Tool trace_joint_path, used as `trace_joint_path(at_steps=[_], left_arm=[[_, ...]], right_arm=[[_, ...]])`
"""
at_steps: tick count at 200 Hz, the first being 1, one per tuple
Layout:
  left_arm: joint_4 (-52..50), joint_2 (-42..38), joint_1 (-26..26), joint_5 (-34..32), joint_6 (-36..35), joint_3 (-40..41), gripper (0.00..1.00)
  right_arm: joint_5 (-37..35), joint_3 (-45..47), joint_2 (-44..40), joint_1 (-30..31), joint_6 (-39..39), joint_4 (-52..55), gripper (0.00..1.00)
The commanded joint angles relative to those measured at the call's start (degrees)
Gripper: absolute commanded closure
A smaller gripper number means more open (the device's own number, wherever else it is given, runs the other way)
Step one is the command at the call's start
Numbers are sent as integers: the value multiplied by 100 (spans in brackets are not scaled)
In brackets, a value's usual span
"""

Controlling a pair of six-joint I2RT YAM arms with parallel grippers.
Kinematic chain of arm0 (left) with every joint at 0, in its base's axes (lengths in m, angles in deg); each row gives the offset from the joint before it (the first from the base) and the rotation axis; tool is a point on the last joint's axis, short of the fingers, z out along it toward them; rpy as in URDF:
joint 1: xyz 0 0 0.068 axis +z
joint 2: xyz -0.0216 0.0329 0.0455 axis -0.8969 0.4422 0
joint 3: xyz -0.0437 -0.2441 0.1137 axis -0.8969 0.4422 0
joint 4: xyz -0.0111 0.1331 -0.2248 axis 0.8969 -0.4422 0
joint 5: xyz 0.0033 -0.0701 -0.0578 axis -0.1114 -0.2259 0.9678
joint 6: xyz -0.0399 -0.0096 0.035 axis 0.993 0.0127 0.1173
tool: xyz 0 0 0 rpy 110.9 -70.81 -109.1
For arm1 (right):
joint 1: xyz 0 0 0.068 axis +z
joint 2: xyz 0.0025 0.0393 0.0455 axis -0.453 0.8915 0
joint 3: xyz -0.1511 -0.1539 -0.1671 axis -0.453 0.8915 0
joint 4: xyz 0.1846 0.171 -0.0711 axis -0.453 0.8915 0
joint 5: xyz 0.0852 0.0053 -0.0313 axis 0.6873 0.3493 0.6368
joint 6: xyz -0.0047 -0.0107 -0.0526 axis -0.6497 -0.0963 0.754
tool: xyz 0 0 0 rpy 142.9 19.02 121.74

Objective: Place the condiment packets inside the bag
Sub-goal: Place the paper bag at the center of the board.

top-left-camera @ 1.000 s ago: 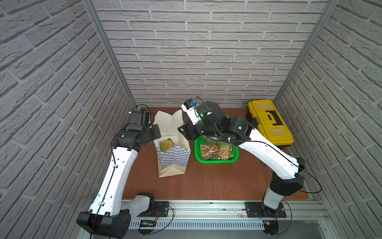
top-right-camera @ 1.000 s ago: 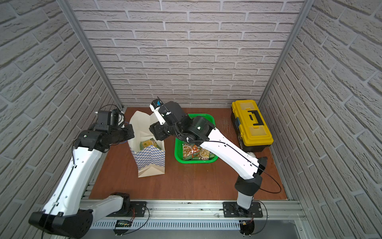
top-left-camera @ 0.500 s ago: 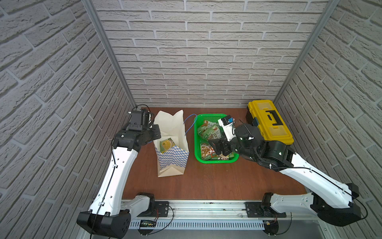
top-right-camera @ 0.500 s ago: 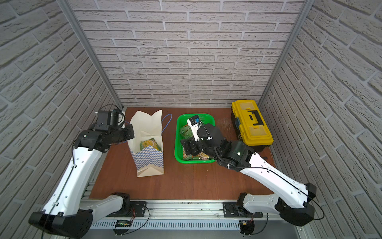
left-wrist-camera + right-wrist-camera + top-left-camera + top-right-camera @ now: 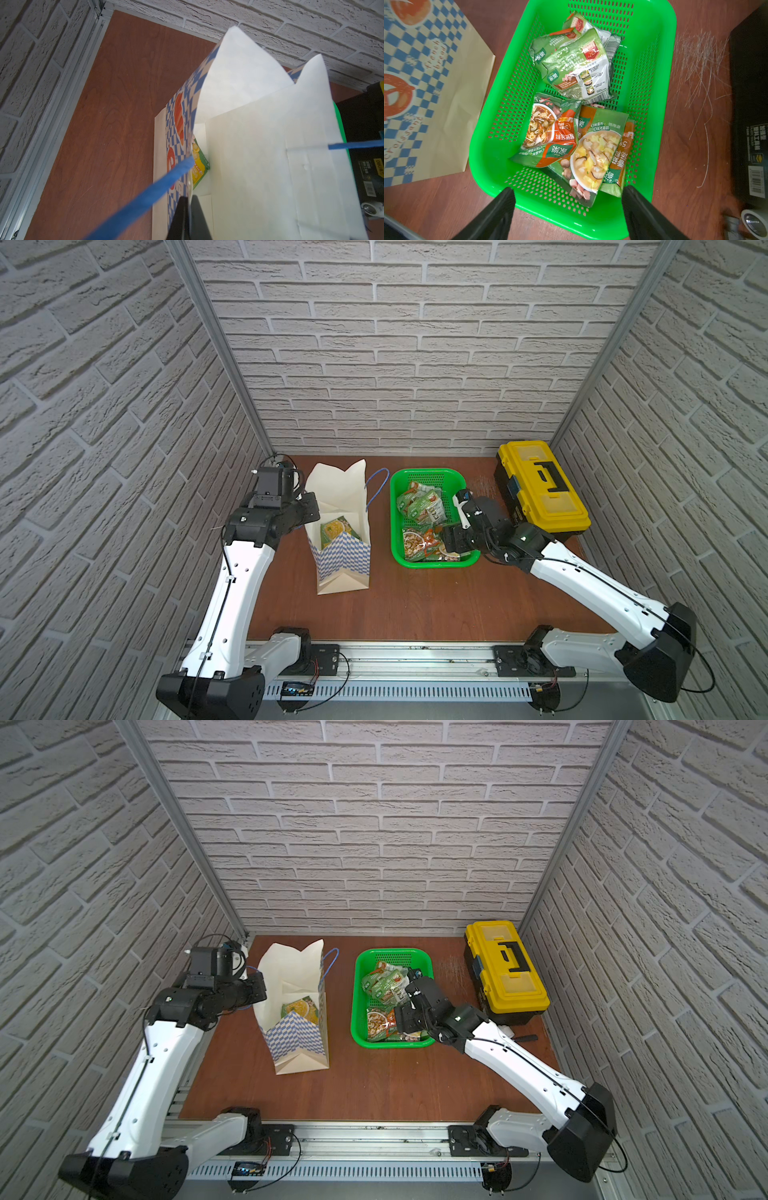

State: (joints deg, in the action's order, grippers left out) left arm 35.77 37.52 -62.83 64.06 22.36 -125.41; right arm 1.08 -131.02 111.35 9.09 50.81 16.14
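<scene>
My right claw [image 5: 568, 190], jaws spread wide and empty, hovers over the near edge of the green basket [image 5: 654, 62].

Just beyond my fingertips, in the basket's near right corner, lies the mushroom-soup packet [image 5: 593, 149]. Its long axis runs away from me, crosswise to my jaws. Other condiment packets [image 5: 571, 62] lie toward the far end. My left claw [image 5: 189, 201] is clenched on the rim of the bag [image 5: 340, 497], which stands between the table's left edge and the basket, so my right arm is nearer.
</scene>
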Motion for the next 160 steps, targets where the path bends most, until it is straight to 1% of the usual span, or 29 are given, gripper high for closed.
trace_joint_path(at_steps=[1, 14, 34, 56, 75, 99, 114, 138, 146, 160], left_arm=[[371, 33, 156, 78, 124, 64, 100], [299, 130, 273, 132, 125, 4, 100], [232, 229, 490, 539, 106, -58, 100], [335, 308, 536, 753, -46, 61, 100], [333, 380, 554, 900, -162, 105, 98], [362, 297, 591, 893, -186, 125, 89], [401, 194, 609, 847, -200, 161, 83], [400, 22, 615, 802, -176, 238, 76], [374, -23, 619, 759, -144, 273, 70], [340, -118, 619, 578, -82, 365, 56]], right_arm=[[97, -12, 374, -113, -55, -293, 20], [108, -86, 645, -155, -16, -365, 21], [76, -402, 1097, -202, 75, -299, 21], [-32, -783, 1565, -274, 129, -296, 20], [-179, -1224, 1973, -303, -35, -273, 20], [-413, -1730, 2441, -299, -461, -293, 18], [-400, -2009, 2762, -298, -705, -323, 17], [-566, -2445, 3232, -290, -1114, -229, 15], [-592, -2542, 3358, -290, -1277, -230, 14], [-664, -2700, 3569, -281, -1462, -224, 13]])
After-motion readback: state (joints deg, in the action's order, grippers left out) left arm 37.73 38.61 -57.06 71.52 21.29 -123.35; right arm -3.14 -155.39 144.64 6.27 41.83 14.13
